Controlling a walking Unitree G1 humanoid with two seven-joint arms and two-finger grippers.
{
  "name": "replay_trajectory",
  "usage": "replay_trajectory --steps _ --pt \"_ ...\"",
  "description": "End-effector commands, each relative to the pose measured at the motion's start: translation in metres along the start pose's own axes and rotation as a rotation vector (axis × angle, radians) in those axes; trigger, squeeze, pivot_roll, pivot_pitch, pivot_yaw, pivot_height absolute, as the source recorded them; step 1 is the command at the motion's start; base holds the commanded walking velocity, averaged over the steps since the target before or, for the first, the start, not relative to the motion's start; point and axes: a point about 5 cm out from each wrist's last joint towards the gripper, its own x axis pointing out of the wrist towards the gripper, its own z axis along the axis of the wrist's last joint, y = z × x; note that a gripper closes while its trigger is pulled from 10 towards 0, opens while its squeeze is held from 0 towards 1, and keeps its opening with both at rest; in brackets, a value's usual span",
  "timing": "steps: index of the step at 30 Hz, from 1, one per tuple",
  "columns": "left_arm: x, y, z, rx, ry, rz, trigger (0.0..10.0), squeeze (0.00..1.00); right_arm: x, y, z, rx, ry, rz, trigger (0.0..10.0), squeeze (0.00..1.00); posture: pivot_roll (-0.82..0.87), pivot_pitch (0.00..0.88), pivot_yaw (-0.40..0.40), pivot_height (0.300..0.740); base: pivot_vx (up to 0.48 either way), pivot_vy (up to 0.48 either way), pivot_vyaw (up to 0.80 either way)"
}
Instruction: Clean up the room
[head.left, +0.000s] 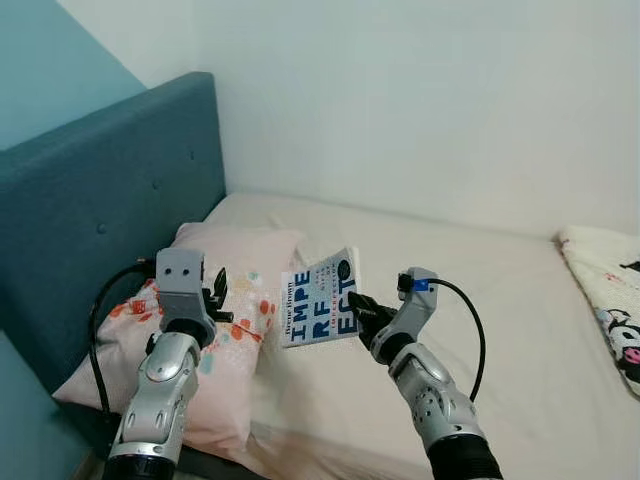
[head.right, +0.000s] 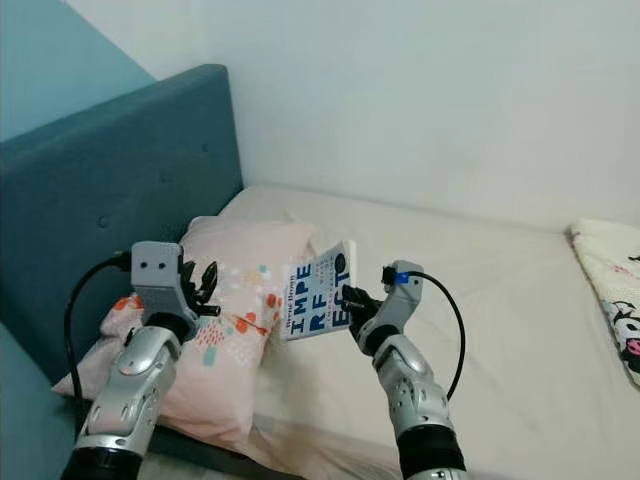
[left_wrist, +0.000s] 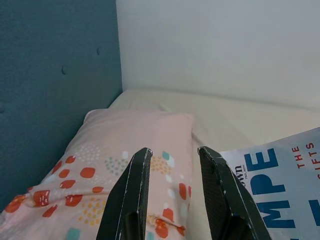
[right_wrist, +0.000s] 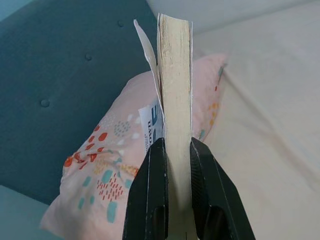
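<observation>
Your blue-and-white book (head.left: 322, 298) clamped upright in the right hand (head.left: 366, 310), held above the bed (head.left: 450, 300) near its headboard end, left hand (left_wrist: 172, 192) fingers apart over the pink patterned pillow (head.left: 225, 330), teal headboard (head.left: 100, 210) behind it

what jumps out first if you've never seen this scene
The right gripper holds a blue and white book in the air above the bed, its fingers clamped on the page edge. Just left of it, the open left gripper hangs over a pink patterned pillow by the teal headboard.
</observation>
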Motion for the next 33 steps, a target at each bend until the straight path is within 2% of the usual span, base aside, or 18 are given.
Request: replay_trajectory --steps 1,11,33 --pt "-0.0005 0.0004 -0.002 0.019 0.018 -0.008 10.0 0.0 0.0008 0.0026 0.009 0.027 -0.042 0.016 10.0 0.0 0.1 0.0 -0.083 0.731 0.0 0.0 0.0" --pt "-0.003 -0.0045 -0.004 0.035 0.025 -0.043 10.0 0.0 -0.0034 0.001 0.0061 0.04 -0.039 0.014 10.0 0.0 0.1 0.0 -0.079 0.691 0.0 0.0 0.0" --pt "-0.006 -0.0046 -0.0058 0.041 0.036 -0.071 10.0 0.0 -0.0074 -0.0004 0.0014 0.051 -0.028 0.004 10.0 0.0 0.1 0.0 -0.063 0.611 0.0 0.0 0.0"
